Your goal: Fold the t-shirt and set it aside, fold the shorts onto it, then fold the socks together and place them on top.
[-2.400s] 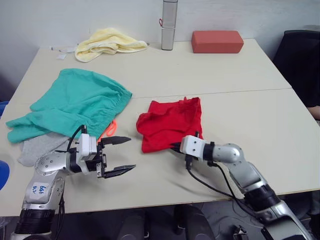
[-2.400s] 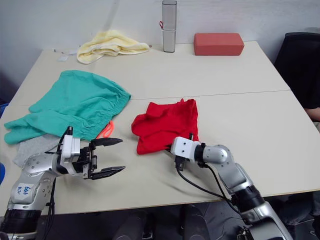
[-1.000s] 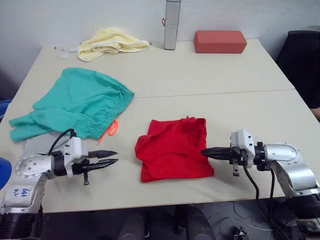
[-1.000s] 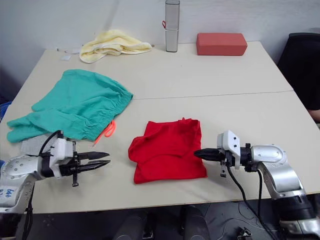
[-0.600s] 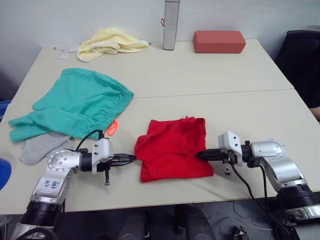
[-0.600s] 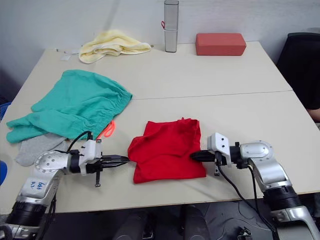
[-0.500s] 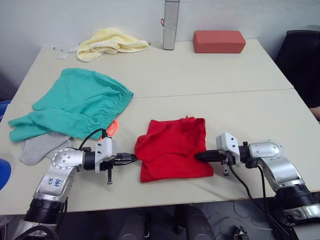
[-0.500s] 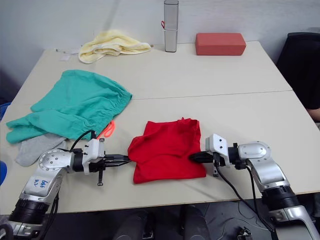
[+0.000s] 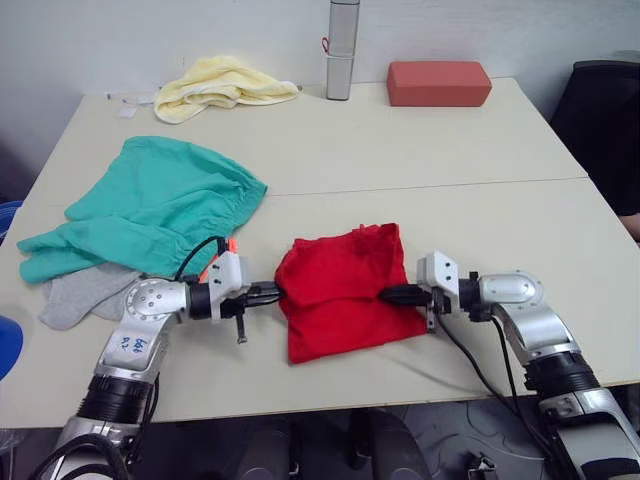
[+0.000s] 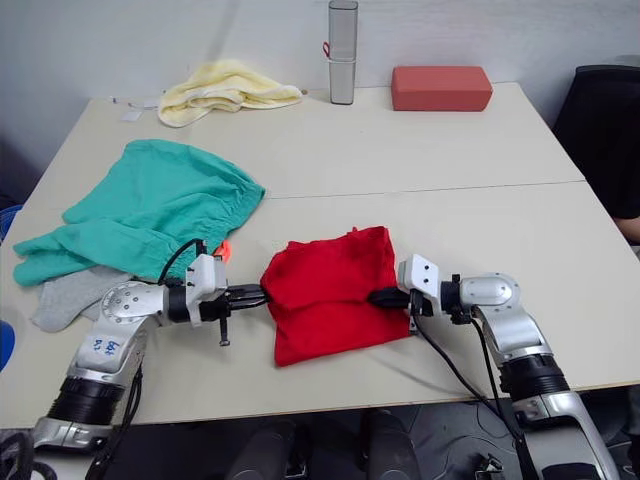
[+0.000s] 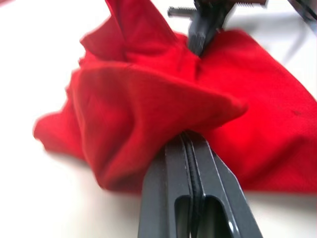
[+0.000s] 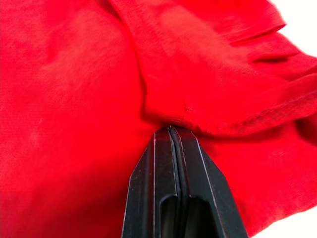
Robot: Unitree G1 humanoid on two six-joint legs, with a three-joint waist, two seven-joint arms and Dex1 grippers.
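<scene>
At the near edge of the table, the left gripper and right gripper each pinch an opposite side of the t-shirt, jaws closed on cloth, probably to pull the top layer toward the far side and straighten it. Beyond the left arm lie the shorts over the socks, close enough to crowd that side; the yellow towel, cylinder and red block sit well apart at the far edge.

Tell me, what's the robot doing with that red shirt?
The robot is folding clothes on the table. The left gripper and the right gripper have each pinched shut on an opposite edge of the t-shirt, which is already bunched into a small bundle. The shorts and the socks lie off to the robot's left, not yet folded.
</scene>
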